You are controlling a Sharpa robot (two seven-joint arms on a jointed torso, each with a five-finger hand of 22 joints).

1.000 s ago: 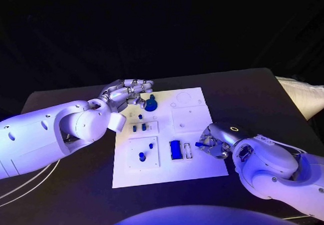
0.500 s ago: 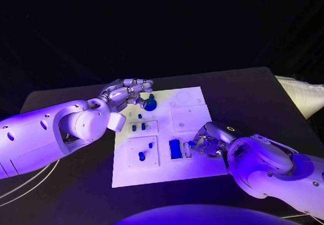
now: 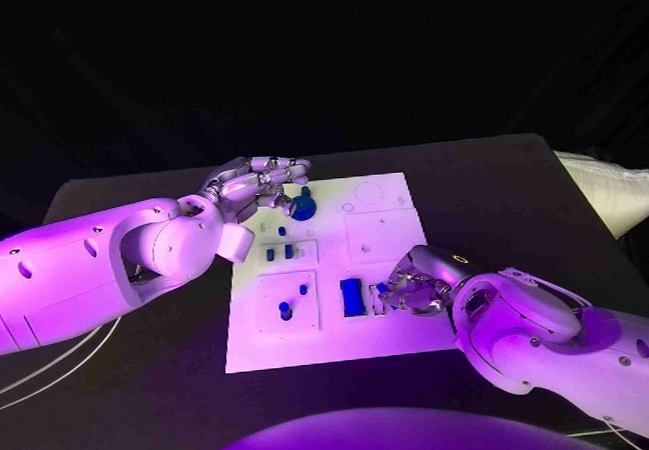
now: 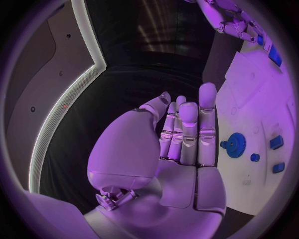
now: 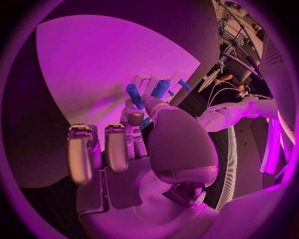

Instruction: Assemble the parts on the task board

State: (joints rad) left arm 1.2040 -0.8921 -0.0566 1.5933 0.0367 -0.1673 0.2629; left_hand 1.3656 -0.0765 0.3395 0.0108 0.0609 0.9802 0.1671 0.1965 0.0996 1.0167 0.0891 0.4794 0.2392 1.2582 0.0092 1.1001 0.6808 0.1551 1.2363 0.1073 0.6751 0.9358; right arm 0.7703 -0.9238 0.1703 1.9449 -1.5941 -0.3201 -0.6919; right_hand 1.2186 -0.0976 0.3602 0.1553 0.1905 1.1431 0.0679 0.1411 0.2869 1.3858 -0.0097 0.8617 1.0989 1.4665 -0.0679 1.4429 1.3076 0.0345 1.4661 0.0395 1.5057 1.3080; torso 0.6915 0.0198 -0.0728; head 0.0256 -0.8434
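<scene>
The white task board lies mid-table. On it are a blue gear at the far left, two small blue pegs, a blue peg and a blue rectangular block. My left hand hovers just left of the gear; its fingers are straight and hold nothing. My right hand sits low over the board, right beside the block. A small blue part shows pinched between its thumb and a fingertip, and blue pegs stand just beyond them.
The black table surrounds the board, with free room to the right and front. A white bag lies off the table's right edge. White cables hang at the left.
My right hand has shifted left across the board, closer to the blue block. The left hand stays where it was, beside the gear.
</scene>
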